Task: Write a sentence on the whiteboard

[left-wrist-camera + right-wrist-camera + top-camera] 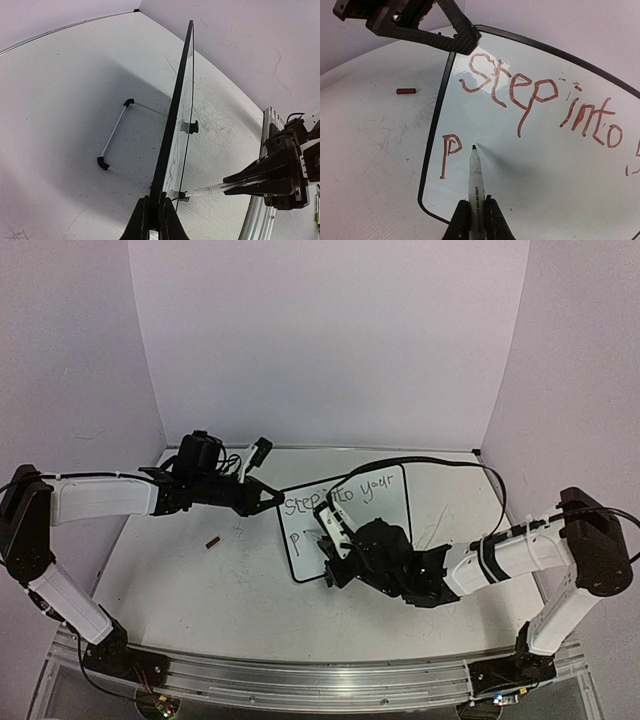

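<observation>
Your right gripper (476, 205) is clamped on the marker (476, 175), its tip at the whiteboard (530, 165) just right of the lone "p" (449, 150), lower left in the wrist view. The sentence (520, 95) continues rightward. Your left gripper (155, 201) pinches the board's upper-left edge.

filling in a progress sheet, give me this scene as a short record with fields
whiteboard: stands tilted, pinched near its upper left corner
left gripper: shut on whiteboard
sentence: "step into your", then a lone p on line two
right gripper: shut on marker, tip at the board just right of the p
table: small reddish cap lying left of the board
</observation>
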Available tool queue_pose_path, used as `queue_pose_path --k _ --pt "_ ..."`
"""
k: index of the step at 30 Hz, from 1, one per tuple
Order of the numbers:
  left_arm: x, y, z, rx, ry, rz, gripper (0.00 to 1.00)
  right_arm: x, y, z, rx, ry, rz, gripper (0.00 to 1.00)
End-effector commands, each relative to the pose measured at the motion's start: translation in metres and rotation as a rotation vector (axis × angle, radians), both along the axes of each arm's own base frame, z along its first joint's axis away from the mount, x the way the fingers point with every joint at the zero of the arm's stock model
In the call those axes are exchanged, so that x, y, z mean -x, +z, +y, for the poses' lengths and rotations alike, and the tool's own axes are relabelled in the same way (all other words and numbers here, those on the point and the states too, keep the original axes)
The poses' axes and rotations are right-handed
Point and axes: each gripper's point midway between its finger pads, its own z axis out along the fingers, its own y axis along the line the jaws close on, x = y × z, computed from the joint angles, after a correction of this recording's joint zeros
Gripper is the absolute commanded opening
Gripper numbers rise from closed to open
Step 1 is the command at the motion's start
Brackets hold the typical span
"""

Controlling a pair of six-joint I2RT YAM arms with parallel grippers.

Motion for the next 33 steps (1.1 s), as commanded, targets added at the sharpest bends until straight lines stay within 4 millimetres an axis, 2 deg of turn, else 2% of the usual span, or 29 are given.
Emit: queue_pose_path --k 1,16,33 --pt "-0.005 -0.018 0.014 -0.089 0.05 -0.021 0.0 -0.005 0.015 0.012 -0.047 -0.008 -0.025 0.0" --pt "-0.004 -0.016 0.014 -0.085 0.046 -0.025 0.0 -0.007 0.0 0.015 -0.006 -0.011 -0.007 0.0" --pt "-0.005 -0.019 0.014 -0.093 0.047 -0.024 0.0 -0.001 -0.017 -0.001 0.018 -0.034 0.041 0.0"
